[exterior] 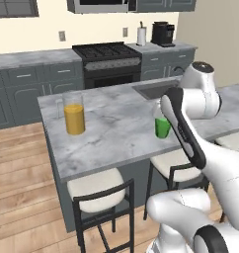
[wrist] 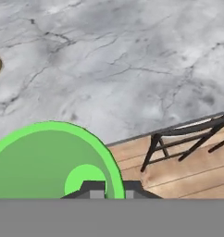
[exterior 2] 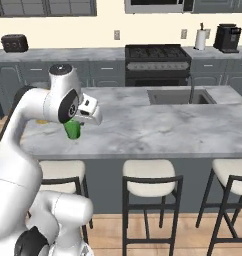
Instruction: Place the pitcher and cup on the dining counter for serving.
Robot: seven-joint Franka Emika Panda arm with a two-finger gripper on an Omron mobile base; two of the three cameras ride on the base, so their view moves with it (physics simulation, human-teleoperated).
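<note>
Pitcher (exterior: 74, 118) stands at the left of the dining counter (exterior: 116, 126), upright on the marble with its juice inside, so that half of the serving job looks done; to its right, well apart from it, the cup (exterior: 162, 127) sits near the counter's front edge, partly hidden behind the white arm; from the right base camera the same cup (exterior 2: 72, 129) shows just under the hand, low against the marble, though whether its base touches the slab or hangs a little above I cannot tell; in the hand camera the cup (wrist: 53, 159) is seen from above, its green rim wide and the gripper (wrist: 107, 187) right at that rim, fingers closed, apparently pinching the wall of the cup; the step in hand, I judge, is carrying the cup in over the counter, toward the pitcher; the next move calls for keeping the fingers closed and carrying it farther in before settling it flat, opening the fingers, then lifting straight up so the light cup does not tip toward the stools (exterior: 99, 195).
</note>
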